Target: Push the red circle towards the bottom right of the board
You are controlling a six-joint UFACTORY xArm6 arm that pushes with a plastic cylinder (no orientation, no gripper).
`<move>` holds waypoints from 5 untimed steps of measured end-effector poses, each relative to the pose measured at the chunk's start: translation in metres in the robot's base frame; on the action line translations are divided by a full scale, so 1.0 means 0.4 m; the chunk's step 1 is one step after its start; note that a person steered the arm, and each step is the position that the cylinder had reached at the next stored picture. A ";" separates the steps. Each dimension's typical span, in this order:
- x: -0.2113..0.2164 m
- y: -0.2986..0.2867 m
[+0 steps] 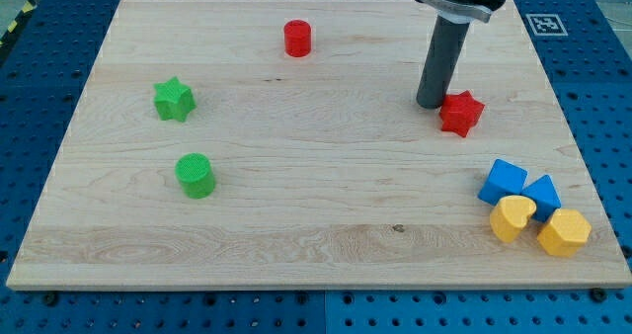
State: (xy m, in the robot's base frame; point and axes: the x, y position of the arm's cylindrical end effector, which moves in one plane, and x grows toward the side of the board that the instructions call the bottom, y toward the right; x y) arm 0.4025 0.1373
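The red circle point(297, 38) stands near the view's top, a little left of centre, on the wooden board point(316, 176). My tip point(431, 104) rests on the board at the view's upper right, far to the right of the red circle and below it. The tip is right beside the left edge of a red star point(461, 113), touching or nearly touching it.
A green star point(174, 99) and a green circle point(196, 174) sit at the view's left. At the bottom right, two blue blocks point(505, 180) point(541, 195), a yellow heart point(512, 217) and a yellow hexagon-like block point(564, 233) cluster together.
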 end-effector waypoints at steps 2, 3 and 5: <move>0.046 0.002; 0.049 0.003; 0.049 -0.003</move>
State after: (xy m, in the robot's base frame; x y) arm 0.4222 0.1360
